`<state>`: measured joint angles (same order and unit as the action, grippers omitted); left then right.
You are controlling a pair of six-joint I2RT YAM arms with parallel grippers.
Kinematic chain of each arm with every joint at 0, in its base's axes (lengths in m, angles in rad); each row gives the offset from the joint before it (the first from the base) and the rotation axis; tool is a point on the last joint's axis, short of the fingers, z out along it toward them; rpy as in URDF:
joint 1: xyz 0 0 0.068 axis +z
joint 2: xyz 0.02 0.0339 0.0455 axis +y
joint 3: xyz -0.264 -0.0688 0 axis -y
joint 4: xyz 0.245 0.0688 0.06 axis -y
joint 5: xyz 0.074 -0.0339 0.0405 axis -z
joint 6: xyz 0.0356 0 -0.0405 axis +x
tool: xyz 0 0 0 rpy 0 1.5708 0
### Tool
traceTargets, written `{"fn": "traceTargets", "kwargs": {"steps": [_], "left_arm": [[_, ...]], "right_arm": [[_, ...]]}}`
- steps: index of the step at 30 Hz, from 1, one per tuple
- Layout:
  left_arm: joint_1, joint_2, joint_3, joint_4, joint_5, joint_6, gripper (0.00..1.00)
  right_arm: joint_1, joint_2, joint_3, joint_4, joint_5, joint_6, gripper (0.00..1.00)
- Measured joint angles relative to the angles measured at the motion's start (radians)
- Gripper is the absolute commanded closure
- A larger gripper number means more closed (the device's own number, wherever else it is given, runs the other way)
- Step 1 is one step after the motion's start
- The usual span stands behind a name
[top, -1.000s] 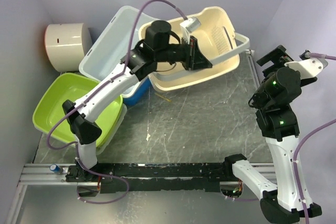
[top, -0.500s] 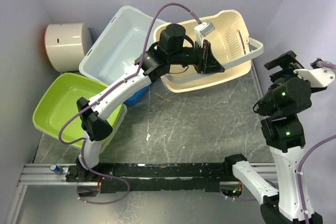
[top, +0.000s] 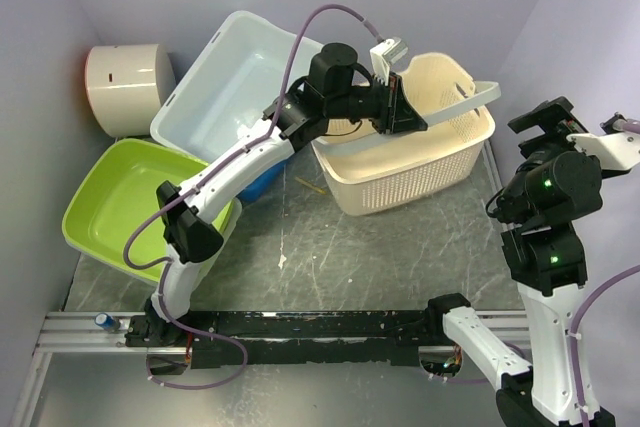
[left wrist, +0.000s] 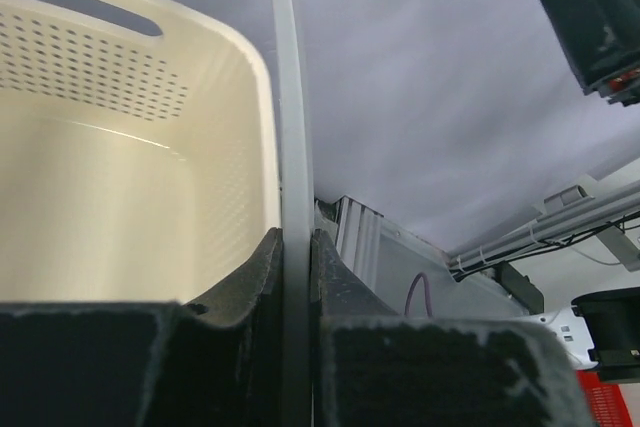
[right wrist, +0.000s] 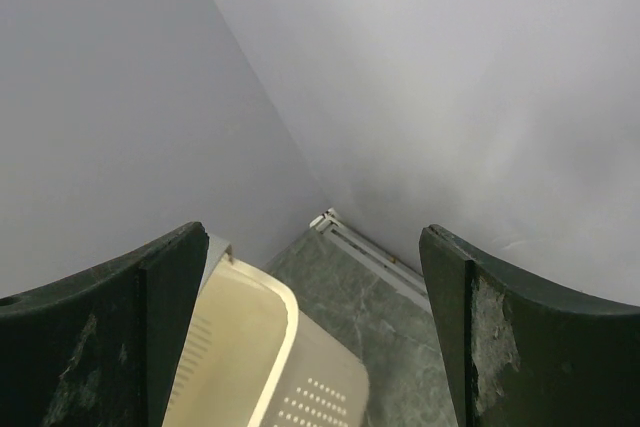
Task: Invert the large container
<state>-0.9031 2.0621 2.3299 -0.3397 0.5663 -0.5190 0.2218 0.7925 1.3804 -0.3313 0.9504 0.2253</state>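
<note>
The large container (top: 225, 77), a glossy white rectangular tub, lies open side up at the back left, tilted against other tubs. My left gripper (top: 400, 107) is to its right, shut on the grey handle (top: 470, 97) of the cream perforated basket (top: 420, 162), which hangs above the table. In the left wrist view the handle (left wrist: 290, 147) runs up between the closed fingers of that gripper (left wrist: 296, 247), with the basket (left wrist: 120, 177) to the left. My right gripper (top: 545, 117) is open and empty, raised at the far right; it (right wrist: 310, 327) looks down on the basket's corner (right wrist: 240, 367).
A lime green tub (top: 130, 202) sits at the left, and a smaller blue tub (top: 262, 177) shows partly under the left arm. A white cylinder (top: 125, 87) stands in the back left corner. Walls close in on the left, back and right.
My left gripper has swung right with the handle, and the basket has gone from tipped on its side to upright. The right arm has shifted slightly right.
</note>
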Motion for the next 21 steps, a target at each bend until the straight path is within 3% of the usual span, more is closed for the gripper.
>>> {"fn": "traceTargets", "kwargs": {"steps": [12, 21], "left_arm": [[-0.012, 0.016, -0.127, 0.050, -0.011, -0.051, 0.93], [-0.048, 0.035, -0.233, 0.127, -0.118, -0.020, 0.93]], "right_arm": [[0.000, 0.000, 0.011, -0.040, -0.021, 0.023, 0.12], [0.000, 0.026, 0.011, -0.064, -0.060, 0.048, 0.12]]}}
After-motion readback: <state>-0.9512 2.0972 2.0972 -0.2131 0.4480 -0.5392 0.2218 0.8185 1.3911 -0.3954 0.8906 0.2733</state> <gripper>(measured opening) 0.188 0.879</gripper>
